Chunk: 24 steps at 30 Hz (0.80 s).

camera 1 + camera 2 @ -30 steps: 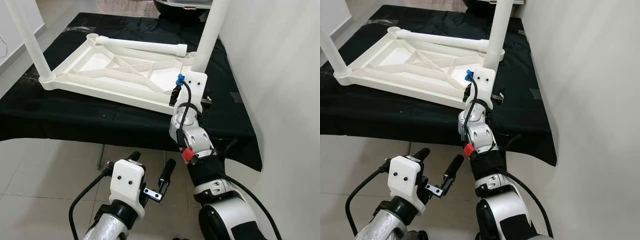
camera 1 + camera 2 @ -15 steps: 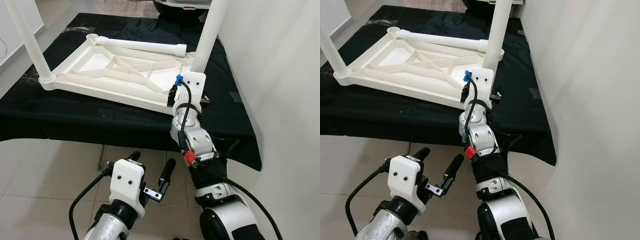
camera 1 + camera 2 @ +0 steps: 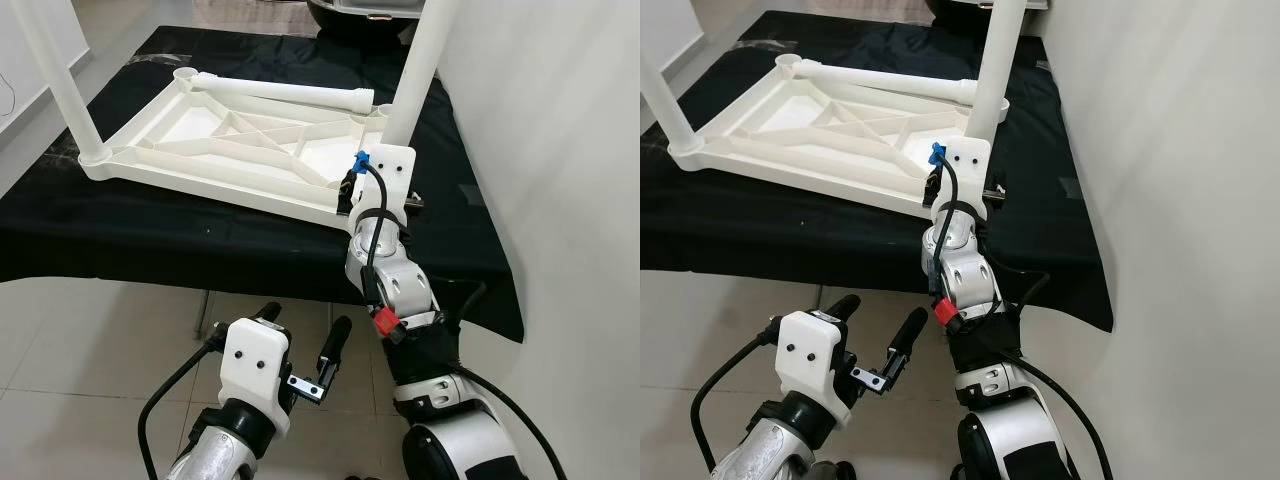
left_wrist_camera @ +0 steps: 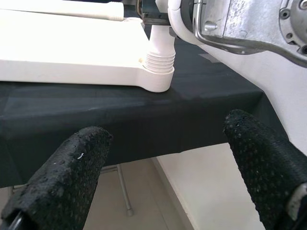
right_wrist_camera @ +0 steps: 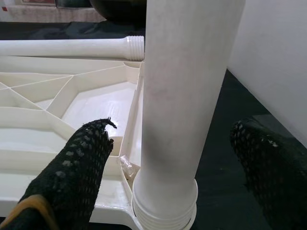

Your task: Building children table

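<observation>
Right gripper (image 5: 163,158) jaws released around upright leg (image 5: 180,96); left gripper (image 3: 300,345) released.

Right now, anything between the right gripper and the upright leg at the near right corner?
Nothing visible. The right gripper is open with the upright leg standing between its fingers, gaps on both sides.

No legible text or labels anywhere.

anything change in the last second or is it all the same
Very little. The right gripper stays open around the upright leg at the near right corner of the upturned tabletop, only its arm shifting slightly. The left gripper still hangs open below the table edge. The loose leg has not moved.
</observation>
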{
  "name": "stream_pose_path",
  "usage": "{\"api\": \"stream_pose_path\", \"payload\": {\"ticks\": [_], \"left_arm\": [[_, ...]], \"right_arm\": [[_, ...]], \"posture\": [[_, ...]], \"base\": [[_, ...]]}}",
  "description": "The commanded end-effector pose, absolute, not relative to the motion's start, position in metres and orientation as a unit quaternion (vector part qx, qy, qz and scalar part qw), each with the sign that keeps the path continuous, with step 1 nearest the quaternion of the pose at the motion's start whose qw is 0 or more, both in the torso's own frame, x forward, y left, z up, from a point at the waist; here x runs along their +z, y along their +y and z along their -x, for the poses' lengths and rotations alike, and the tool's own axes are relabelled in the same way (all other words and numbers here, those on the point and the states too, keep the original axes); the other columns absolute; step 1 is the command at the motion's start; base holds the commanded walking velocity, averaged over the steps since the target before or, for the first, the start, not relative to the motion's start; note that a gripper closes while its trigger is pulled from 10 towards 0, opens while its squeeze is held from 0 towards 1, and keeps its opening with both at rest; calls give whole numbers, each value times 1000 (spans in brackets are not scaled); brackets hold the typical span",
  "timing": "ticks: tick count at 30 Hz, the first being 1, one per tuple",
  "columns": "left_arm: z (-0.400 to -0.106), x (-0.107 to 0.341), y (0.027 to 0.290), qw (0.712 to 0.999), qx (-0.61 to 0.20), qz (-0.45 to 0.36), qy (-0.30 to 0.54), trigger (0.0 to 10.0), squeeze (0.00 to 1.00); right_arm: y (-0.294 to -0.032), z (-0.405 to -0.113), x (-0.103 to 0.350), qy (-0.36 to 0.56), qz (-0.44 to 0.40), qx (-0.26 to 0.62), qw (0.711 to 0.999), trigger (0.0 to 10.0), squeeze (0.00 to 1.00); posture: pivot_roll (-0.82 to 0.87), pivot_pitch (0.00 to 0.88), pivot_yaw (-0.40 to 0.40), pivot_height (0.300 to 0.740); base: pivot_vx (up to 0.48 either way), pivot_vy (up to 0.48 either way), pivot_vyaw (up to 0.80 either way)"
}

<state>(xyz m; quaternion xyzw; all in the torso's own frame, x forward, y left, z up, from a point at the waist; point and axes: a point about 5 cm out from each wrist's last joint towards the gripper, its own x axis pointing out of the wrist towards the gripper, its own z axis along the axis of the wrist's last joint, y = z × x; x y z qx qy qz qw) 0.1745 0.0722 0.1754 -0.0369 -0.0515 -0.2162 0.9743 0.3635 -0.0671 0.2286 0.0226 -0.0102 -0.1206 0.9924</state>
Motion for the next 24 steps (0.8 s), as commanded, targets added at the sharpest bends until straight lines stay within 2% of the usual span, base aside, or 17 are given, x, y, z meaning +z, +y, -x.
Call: {"api": "stream_pose_path", "payload": {"ticks": [1,24], "left_arm": [[-174,170,69,974,-220,38,-41,10000,0],[-173,169,71,974,-218,40,-39,10000,0]], "right_arm": [[-53,-353,204,33,-36,-108,993,10000,0],[-62,-338,190,55,-19,-97,994,10000,0]], "posture": [[95,158,-75,740],[89,141,-71,740]], "base": [[0,0,0],[0,0,0]]}}
